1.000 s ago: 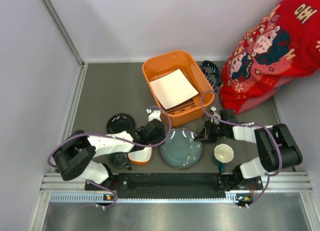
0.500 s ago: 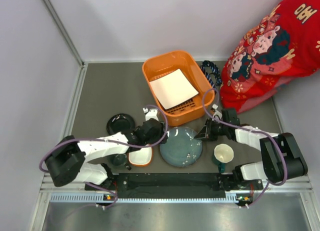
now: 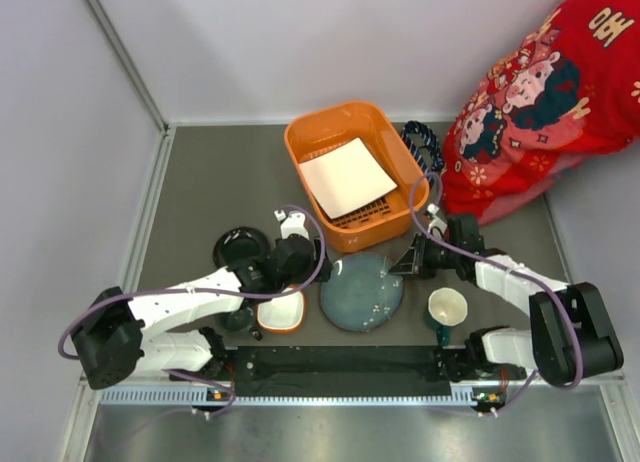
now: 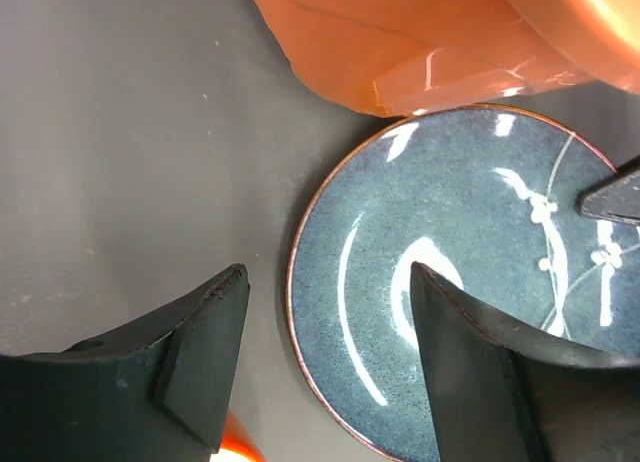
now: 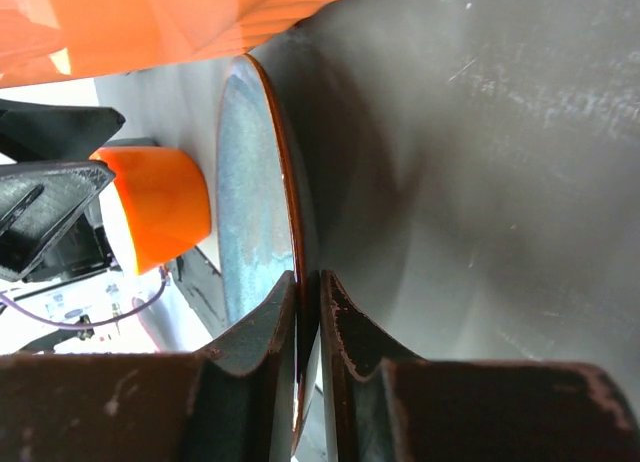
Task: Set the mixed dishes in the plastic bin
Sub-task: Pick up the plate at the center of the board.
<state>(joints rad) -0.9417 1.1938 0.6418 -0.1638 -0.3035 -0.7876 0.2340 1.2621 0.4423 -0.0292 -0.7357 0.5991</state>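
The orange plastic bin (image 3: pixel 310 142) stands at the back centre with the white square plate (image 3: pixel 345 177) inside. The round blue-grey plate (image 3: pixel 363 292) lies just in front of it. My right gripper (image 3: pixel 412 263) is shut on the plate's right rim, which shows edge-on between the fingers in the right wrist view (image 5: pixel 308 292). My left gripper (image 3: pixel 292 254) is open and empty at the plate's left edge (image 4: pixel 325 282); the plate (image 4: pixel 460 272) is partly between its fingers. The orange bowl (image 3: pixel 280 312), dark teal cup (image 3: pixel 235 318) and cream mug (image 3: pixel 447 307) sit near the front.
A small black dish (image 3: pixel 240 247) lies left of my left gripper. A striped necktie (image 3: pixel 425 147) lies right of the bin. A red cloth bag (image 3: pixel 540 92) is at the back right. The bin's wall (image 4: pixel 420 52) is close over the plate.
My left gripper has risen and opened wider at the plate's left edge. My right gripper keeps its hold on the plate's right rim, and it has risen a little.
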